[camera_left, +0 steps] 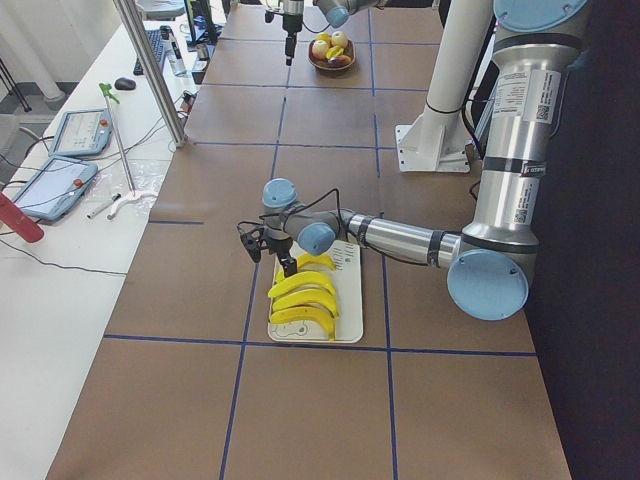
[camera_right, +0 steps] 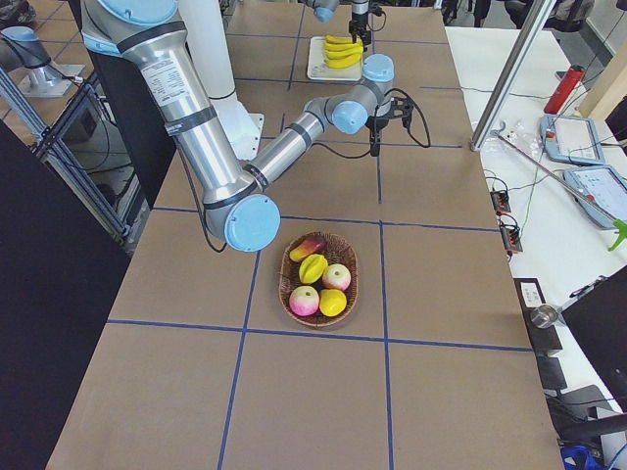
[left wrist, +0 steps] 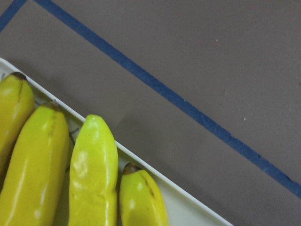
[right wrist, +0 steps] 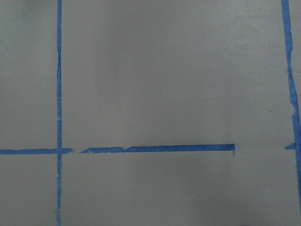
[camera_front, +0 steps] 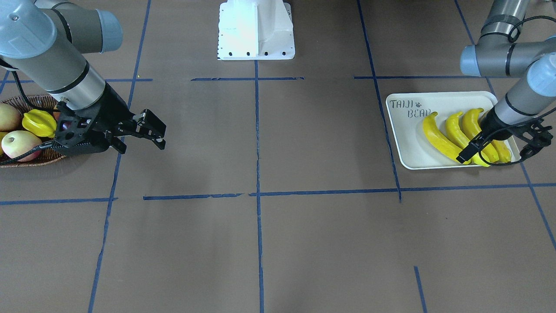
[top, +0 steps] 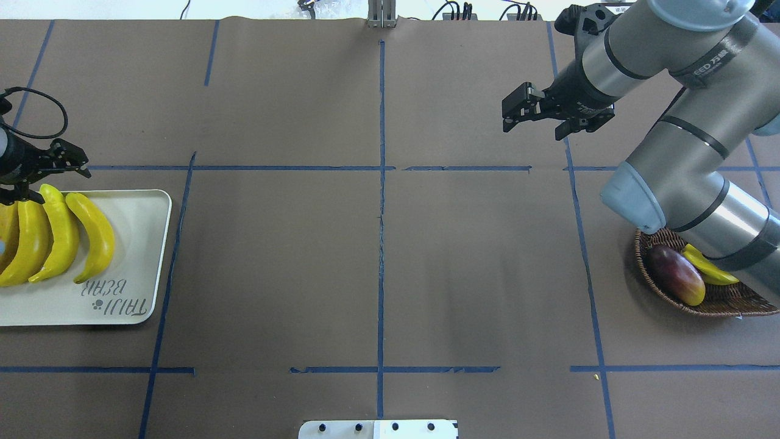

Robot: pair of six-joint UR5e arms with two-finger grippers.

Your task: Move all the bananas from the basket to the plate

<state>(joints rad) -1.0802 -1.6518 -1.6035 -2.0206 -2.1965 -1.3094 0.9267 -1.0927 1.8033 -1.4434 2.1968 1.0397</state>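
Note:
Four yellow bananas [top: 91,235] lie side by side on the cream "TAIJI BEAR" plate [top: 140,210]; they also show in the front view [camera_front: 438,140]. My left gripper [camera_front: 497,152] is open and low over the bananas' ends at the plate's far edge, holding nothing. The left wrist view shows four banana tips [left wrist: 94,165] against the plate's rim [left wrist: 197,212]. My right gripper [top: 539,125] is open and empty above bare table, away from the wicker basket [top: 688,300]. No banana shows in the basket.
The basket [camera_front: 26,161] holds two apples [camera_front: 19,144], a ribbed yellow starfruit [camera_front: 39,123] and a red-green mango [top: 676,274]. My right arm's elbow [top: 701,201] hangs over the basket. The white robot base [camera_front: 256,32] stands at the middle of the table's edge. Blue tape lines cross the brown table.

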